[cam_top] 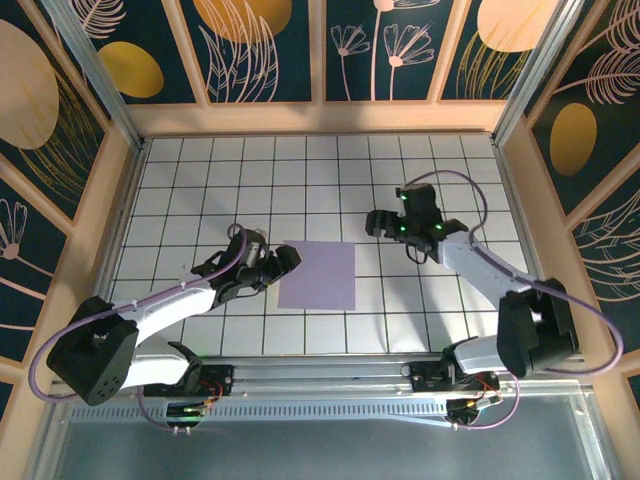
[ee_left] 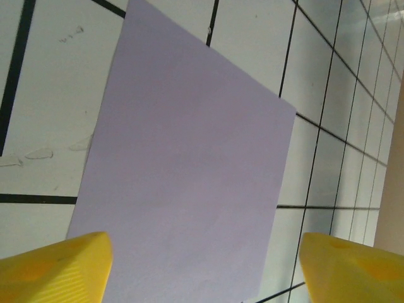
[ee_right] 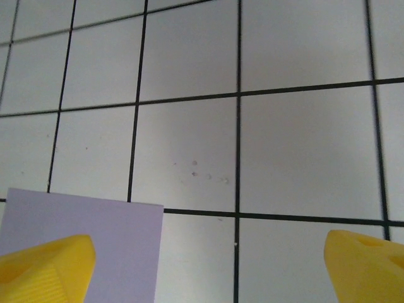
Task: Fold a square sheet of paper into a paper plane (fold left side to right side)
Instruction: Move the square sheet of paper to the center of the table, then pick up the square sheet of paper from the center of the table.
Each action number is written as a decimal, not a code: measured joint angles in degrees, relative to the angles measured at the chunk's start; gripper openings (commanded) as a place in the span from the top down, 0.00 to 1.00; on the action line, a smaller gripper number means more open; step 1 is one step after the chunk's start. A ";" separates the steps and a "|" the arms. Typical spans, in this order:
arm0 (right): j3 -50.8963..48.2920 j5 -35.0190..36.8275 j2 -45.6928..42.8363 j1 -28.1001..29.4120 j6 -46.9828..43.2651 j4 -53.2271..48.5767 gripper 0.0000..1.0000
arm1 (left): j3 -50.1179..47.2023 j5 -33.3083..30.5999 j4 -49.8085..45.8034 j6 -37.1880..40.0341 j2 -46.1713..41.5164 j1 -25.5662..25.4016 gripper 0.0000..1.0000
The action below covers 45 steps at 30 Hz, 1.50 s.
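Square sheet of paper (cam_top: 317,275): lavender, plain and unfolded. It lies flat on the white gridded bench (cam_top: 200,180) near the middle, its edges roughly in line with the grid. We enter the remaining items from left to right.

Left gripper (cam_top: 287,261): at the sheet's left edge, low over the bench. In its wrist view we see the two yellow fingers (ee_left: 60,268) standing well apart, one at each lower corner of the picture. The sheet is spread on the bench between and beyond them, and nothing is clamped. From above, the fingertips seem to sit just at the paper's edge, but they do not touch it.

Right gripper (cam_top: 378,224): beyond and to the right of the sheet's far right corner, apart from it. Its yellow fingers (ee_right: 47,268) likewise stand wide and hold nothing. Between them we note bare grid tiles, and one corner of the sheet shows by the left-hand finger in that wrist view.
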 measured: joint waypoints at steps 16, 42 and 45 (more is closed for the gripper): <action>11.80 1.51 18.64 13.42 -1.25 -2.99 0.02 | -0.35 8.00 4.79 -0.46 10.14 -0.57 0.44; 13.99 3.87 25.77 18.82 0.17 -6.43 0.05 | -0.35 8.31 7.37 -0.33 13.55 -1.49 0.48; 14.16 3.80 25.77 19.74 0.39 -6.86 0.06 | -0.35 8.31 7.37 -0.35 13.55 -1.46 0.48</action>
